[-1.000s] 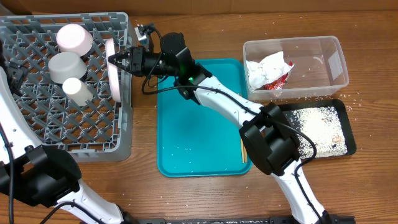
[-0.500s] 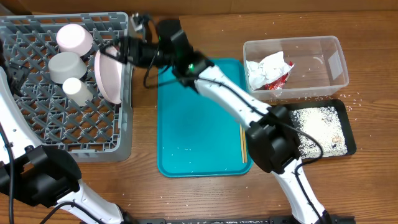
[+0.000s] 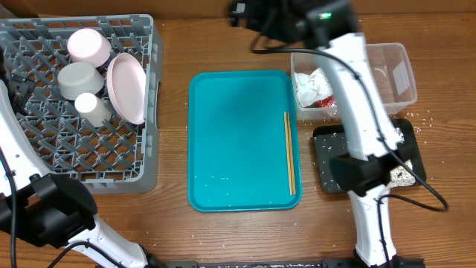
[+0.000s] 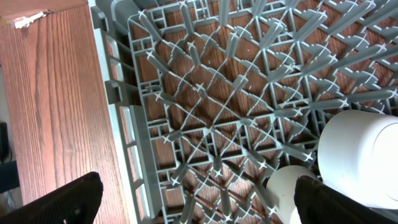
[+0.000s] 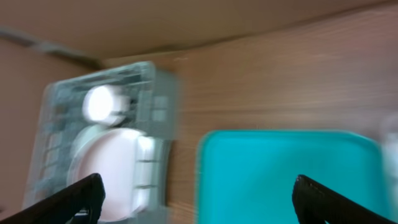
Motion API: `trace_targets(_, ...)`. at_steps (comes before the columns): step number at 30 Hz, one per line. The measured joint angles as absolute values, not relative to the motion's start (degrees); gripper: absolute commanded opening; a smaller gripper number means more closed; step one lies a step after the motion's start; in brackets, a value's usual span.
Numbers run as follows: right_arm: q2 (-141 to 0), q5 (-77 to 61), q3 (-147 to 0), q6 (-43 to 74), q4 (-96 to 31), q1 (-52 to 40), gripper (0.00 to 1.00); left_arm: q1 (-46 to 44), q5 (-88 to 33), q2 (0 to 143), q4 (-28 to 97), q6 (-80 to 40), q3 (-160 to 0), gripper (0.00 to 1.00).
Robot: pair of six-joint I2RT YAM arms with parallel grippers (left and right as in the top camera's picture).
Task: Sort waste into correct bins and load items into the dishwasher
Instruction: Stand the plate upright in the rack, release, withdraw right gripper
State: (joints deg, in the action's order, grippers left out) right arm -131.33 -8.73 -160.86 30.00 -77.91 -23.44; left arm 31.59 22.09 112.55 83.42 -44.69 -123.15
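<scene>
Wood-grain desk (image 3: 223, 238) is showing all round the work, and the change you are looking at is on its left. The large plate (image 3: 126, 88) is now leaning on edge inside the grey dish rack (image 3: 82, 160), beside the bowl (image 3: 80, 78) and the cup (image 3: 91, 106); a second ago your right fingers (image 5: 68, 202) were carrying it over the rack wall. Those fingers are now standing wide apart and holding nothing.

The right arm is reaching up past the black tray (image 3: 413, 149) and the clear tub (image 3: 390, 74). Its wrist is bending left at the far edge of the desk, well apart from the rack. Its camera view is blurring, so I judge it is moving.

Your left fingers (image 4: 62, 199) are hanging spread and empty above the rack's lattice.

The napkin (image 3: 309, 80) and the red wrapper (image 3: 325, 100) are lying in the tub, and the crumbs (image 3: 401, 175) are lying in the black tray. The teal tray (image 3: 238, 141) is carrying only the chopsticks (image 3: 290, 152) and a few specks. By my judgement you are nearing the end.
</scene>
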Motion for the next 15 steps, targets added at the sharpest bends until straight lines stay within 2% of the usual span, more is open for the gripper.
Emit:
trace_targets(5, -126.17, -2.31, -162.67, 27.29, -91.11, -20.16, 0.98, 31.59, 22.06, 112.55, 83.37, -44.69, -123.15, 1.00)
trace_targets(7, -125.34, -1.65, -162.93, 26.15, -93.62, -19.84, 0.81, 31.59, 22.00, 112.55, 83.20, -44.69, -123.15, 1.00)
trace_targets(9, -124.62, -2.15, -162.74, 22.81, -97.08, -19.70, 0.76, 31.59, 21.47, 112.57, 82.91, -44.69, -123.15, 1.00)
trace_targets(15, -124.40, -8.10, -155.76, 16.25, -97.10, -21.50, 0.75, 31.59, 15.49, 112.57, 81.95, -44.69, -123.15, 1.00)
